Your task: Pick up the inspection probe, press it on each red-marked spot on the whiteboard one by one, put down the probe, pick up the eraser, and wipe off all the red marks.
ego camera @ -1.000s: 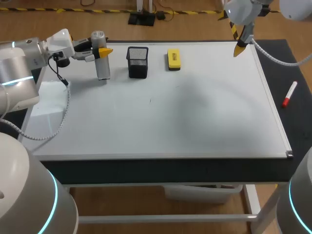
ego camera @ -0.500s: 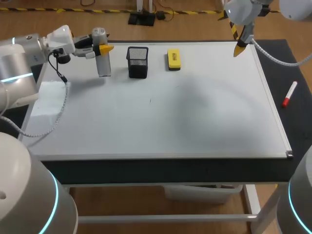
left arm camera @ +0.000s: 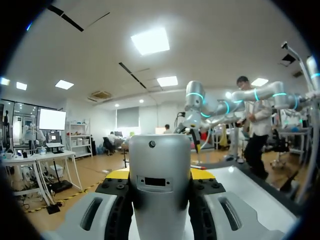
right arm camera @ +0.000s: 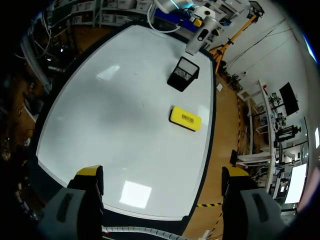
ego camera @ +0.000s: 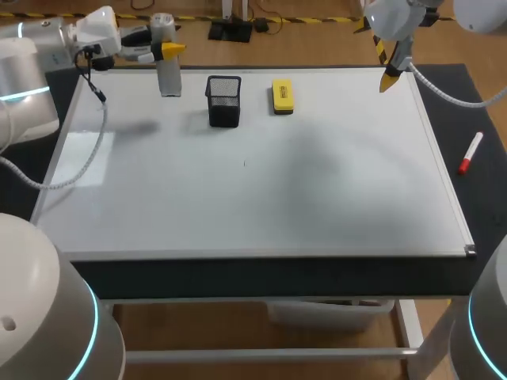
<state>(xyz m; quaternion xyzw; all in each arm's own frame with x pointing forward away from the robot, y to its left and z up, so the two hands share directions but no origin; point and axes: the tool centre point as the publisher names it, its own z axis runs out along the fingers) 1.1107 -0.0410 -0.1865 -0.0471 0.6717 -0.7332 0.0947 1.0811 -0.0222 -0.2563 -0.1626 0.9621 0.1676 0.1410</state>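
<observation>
Head: high behind, looking down on the whole whiteboard.
Left wrist: near level, probe filling the foreground.
Right wrist: high over far corner, looking down.
Shared, head and right wrist: whiteboard, eraser, mesh cup.

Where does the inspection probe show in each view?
Head view: the inspection probe hangs upright in the left gripper over the whiteboard's far left corner, left of the black mesh cup.
Left wrist view: the probe fills the middle, clamped between the gripper's fingers.
Right wrist view: the probe is far ahead, beyond the mesh cup.
Shared landmark: the mesh cup, in the head and right wrist views only.
</observation>
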